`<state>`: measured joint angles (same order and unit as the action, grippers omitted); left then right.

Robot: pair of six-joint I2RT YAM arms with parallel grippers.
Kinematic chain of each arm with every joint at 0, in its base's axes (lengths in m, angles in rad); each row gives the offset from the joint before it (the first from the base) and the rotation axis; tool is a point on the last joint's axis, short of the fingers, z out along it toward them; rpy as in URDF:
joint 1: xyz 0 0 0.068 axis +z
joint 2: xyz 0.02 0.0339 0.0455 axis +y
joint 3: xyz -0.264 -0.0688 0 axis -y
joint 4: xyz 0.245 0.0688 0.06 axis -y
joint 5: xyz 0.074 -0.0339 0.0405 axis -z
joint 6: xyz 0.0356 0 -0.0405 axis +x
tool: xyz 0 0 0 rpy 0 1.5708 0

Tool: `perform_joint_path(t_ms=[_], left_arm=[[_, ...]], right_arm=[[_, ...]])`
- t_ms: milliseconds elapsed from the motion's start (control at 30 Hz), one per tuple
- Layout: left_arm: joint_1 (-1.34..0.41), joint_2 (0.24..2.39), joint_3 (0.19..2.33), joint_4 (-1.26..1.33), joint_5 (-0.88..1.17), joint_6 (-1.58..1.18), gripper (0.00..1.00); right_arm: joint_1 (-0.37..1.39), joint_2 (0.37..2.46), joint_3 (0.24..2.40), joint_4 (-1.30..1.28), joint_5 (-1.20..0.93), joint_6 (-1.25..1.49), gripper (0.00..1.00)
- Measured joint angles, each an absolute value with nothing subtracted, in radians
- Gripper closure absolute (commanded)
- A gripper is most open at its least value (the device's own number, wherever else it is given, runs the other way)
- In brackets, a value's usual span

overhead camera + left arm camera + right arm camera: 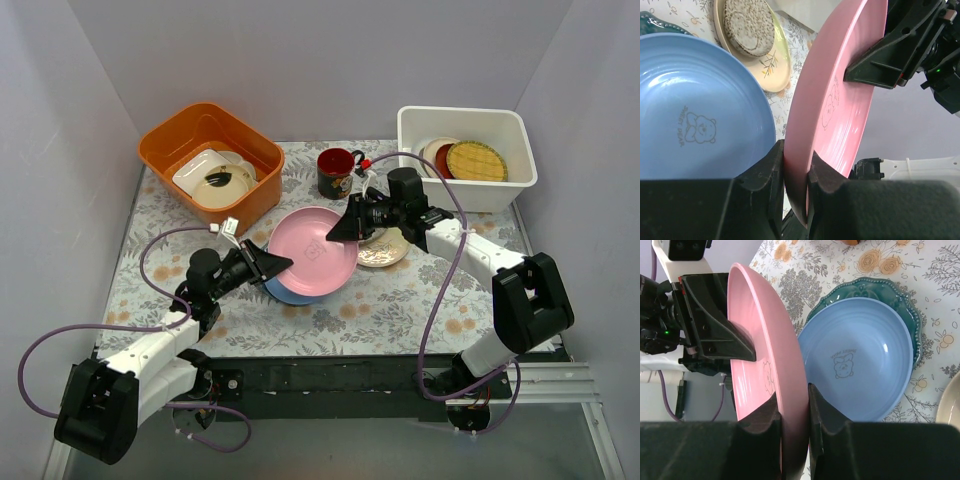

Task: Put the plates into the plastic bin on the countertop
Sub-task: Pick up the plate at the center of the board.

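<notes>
The pink plate [318,250] is over the middle of the countertop [400,300], and you hold it with both pincers. Your left gripper [796,165] pinches the rim on the side of the pink plate nearest the left arm. Its two fingers are nearly together, with only the thin rim between them. Your right gripper [792,410] pinches the opposite rim of the pink plate the same way, fingers squeezed on both faces.

Under the pink plate lies a blue plate [860,360] with a little bear drawn in it. The two do not touch. The blue plate sits on a teal plate [875,287] with a bumpy edge.

Just to the right of the pink plate is a cream plate [777,65] with a speckled dish [747,25] lying on it. Behind the pink plate stands a dark mug [335,172] with a red rim.

The white plastic bin [470,190] is back and to the right, well apart from the pink plate. A yellow woven plate [477,160] leans inside it with other plates. Back and to the left is an orange tub [170,140] with white dishes [205,175] in it.
</notes>
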<state>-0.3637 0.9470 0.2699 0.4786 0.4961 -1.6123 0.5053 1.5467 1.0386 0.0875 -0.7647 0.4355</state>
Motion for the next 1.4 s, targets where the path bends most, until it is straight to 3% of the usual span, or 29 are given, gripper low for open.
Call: perform_joint_path(t_ms=[267,367,400,500,533,600,633,733,767,867,1400], left_arm=[[-0.364,0.937,0.270,0.463,0.487,-1.608,1.00],[-0.364,0.936,0.270,0.459,0.485,-1.607,0.88],[-0.364,0.935,0.270,0.457,0.485,-1.606,0.78],[-0.364,0.931,0.271,0.455,0.485,-1.601,0.68],[-0.364,0.928,0.271,0.455,0.485,-1.600,0.58],[-0.364,0.924,0.271,0.454,0.484,-1.597,0.49],[-0.364,0.924,0.271,0.453,0.484,-1.591,0.39],[-0.364,0.923,0.271,0.452,0.482,-1.593,0.27],[-0.364,0.923,0.271,0.452,0.482,-1.591,0.17],[-0.364,0.923,0.271,0.451,0.483,-1.588,0.02],[-0.364,0.921,0.276,0.418,0.482,-1.577,0.02]], right_arm=[[0.504,1.548,1.032,0.101,-0.777,0.443,0.99],[0.504,1.548,1.032,0.102,-0.778,0.443,0.99],[0.504,1.549,1.032,0.102,-0.779,0.443,0.99],[0.504,1.551,1.032,0.102,-0.781,0.446,0.99],[0.503,1.553,1.031,0.102,-0.780,0.447,0.99],[0.498,1.553,1.031,0.102,-0.780,0.449,0.99],[0.497,1.553,1.030,0.102,-0.780,0.449,0.99],[0.493,1.553,1.030,0.102,-0.780,0.450,0.99],[0.493,1.553,1.030,0.102,-0.780,0.450,0.99],[0.492,1.553,1.030,0.102,-0.780,0.450,0.99],[0.469,1.554,1.030,0.102,-0.776,0.457,0.99]])
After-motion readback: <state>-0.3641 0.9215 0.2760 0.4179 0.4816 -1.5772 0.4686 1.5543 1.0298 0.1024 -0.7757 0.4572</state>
